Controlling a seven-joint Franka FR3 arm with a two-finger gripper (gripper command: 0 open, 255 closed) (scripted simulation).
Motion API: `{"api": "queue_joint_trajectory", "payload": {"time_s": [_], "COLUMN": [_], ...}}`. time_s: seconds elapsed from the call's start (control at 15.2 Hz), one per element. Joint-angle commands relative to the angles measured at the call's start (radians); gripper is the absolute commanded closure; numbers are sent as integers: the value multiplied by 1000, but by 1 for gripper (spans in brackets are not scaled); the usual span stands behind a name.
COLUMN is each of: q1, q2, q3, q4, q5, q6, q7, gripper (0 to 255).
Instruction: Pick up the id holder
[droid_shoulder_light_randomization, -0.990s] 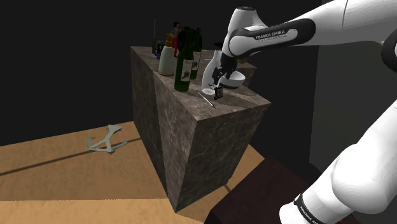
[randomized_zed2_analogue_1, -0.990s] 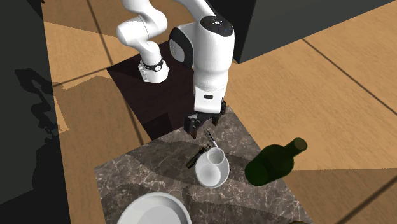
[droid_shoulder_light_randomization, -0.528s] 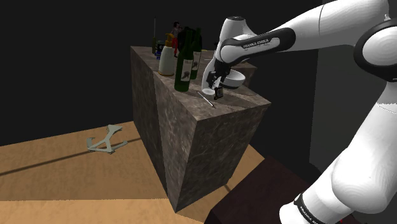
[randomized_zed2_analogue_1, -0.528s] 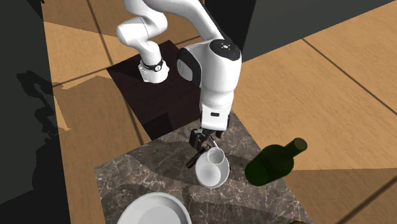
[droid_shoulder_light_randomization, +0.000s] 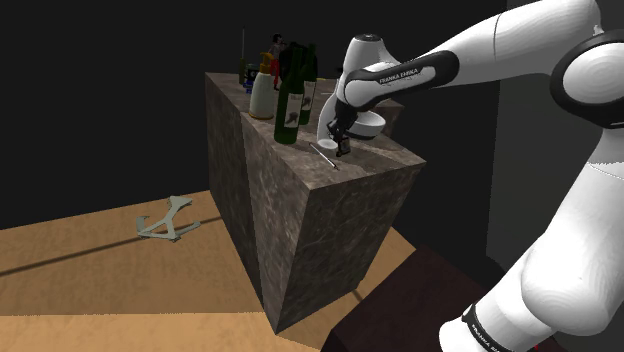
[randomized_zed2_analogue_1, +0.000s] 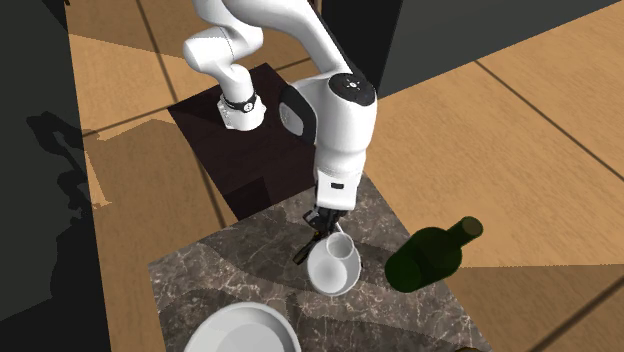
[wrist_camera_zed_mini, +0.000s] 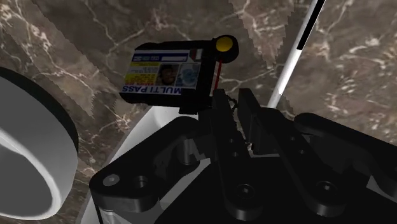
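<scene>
The id holder (wrist_camera_zed_mini: 167, 74) is a black frame around a printed photo card, with a yellow button at one corner, standing on its edge on the dark marble counter top (wrist_camera_zed_mini: 95, 25). My black gripper (wrist_camera_zed_mini: 232, 105) stands over its button end with the fingers drawn together on the holder's edge and thin red strap. In the shoulder view the gripper (droid_shoulder_light_randomization: 338, 137) reaches down to the small dark holder (droid_shoulder_light_randomization: 344, 148) near the counter's near corner. From the second exterior view the gripper (randomized_zed2_analogue_1: 320, 224) touches the holder (randomized_zed2_analogue_1: 303, 250) beside the white jug (randomized_zed2_analogue_1: 333, 265).
The white jug (droid_shoulder_light_randomization: 365, 125) sits right next to the holder. A thin white rod (wrist_camera_zed_mini: 289, 57) lies by the fingers. A dark green bottle (droid_shoulder_light_randomization: 291, 100) and more bottles stand further back. A white bowl (randomized_zed2_analogue_1: 245, 335) lies beyond the jug.
The arm came down from above the counter onto the id holder. The fingers, spread apart before, have drawn together on it.
</scene>
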Motion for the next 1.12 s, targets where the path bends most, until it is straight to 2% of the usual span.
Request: {"api": "queue_joint_trajectory", "payload": {"time_s": [0.0,0.33,1.06], "q1": [0,0,1], "q2": [1,-2,-45], "q3": [0,0,4], "q4": [0,-2,90], "q5": [0,0,19], "q6": [0,-1,-134], "q7": [0,0,-34], "gripper": [255,255,255]}}
